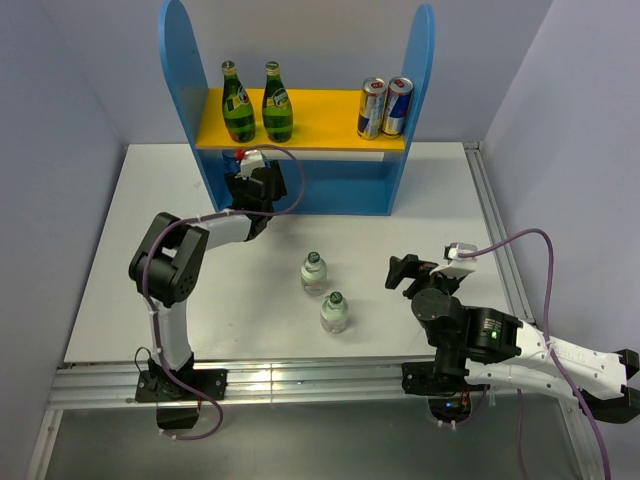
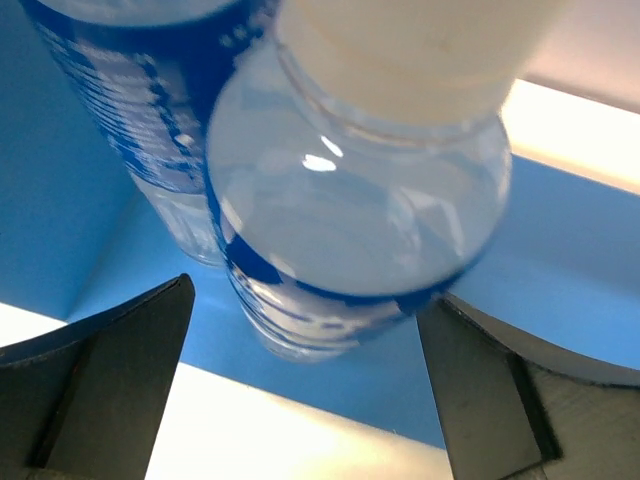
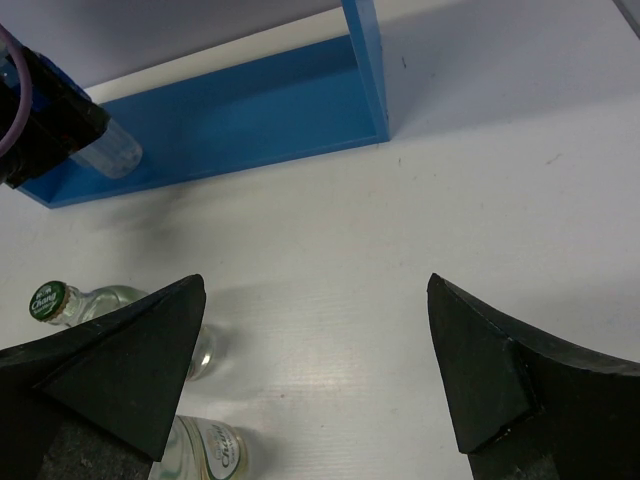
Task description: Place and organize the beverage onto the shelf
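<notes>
Though well along, unfinished: blue-sided, yellow-boarded shelf (image 1: 175, 60) holding two green glass bottles (image 1: 239, 105), two metal cans (image 1: 385, 108) and, on its base, a clear plastic water bottle (image 2: 350, 220) inside the wide-open left gripper (image 2: 305, 303); two green-capped clear bottles (image 1: 314, 272) waiting on the white table (image 1: 430, 200) near the wide-open right gripper (image 3: 316, 290)

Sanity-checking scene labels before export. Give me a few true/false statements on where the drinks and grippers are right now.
1. On the shelf, two green bottles stand on the yellow board. True.
2. Three cans sit on that board. False: two cans, at its right end.
3. The right gripper is shut on a bottle. False: it is open and empty; both clear bottles stand on the table.
4. The left gripper is open, with a water bottle between its fingers in the lower tier. True.
</notes>
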Action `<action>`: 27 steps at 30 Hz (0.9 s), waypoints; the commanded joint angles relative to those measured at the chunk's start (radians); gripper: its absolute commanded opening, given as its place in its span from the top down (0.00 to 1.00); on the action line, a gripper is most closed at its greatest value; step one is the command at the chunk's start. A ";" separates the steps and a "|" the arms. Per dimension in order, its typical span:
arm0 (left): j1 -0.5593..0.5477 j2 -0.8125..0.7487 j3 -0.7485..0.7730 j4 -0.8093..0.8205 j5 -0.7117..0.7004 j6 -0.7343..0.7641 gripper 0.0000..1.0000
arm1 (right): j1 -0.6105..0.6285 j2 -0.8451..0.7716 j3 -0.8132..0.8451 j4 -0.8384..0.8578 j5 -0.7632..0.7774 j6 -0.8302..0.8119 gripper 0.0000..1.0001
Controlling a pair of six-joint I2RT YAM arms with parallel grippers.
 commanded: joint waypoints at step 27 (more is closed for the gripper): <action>-0.245 -0.576 -0.319 -0.293 0.001 -0.063 0.01 | 0.005 0.039 0.004 -0.004 0.035 0.042 0.02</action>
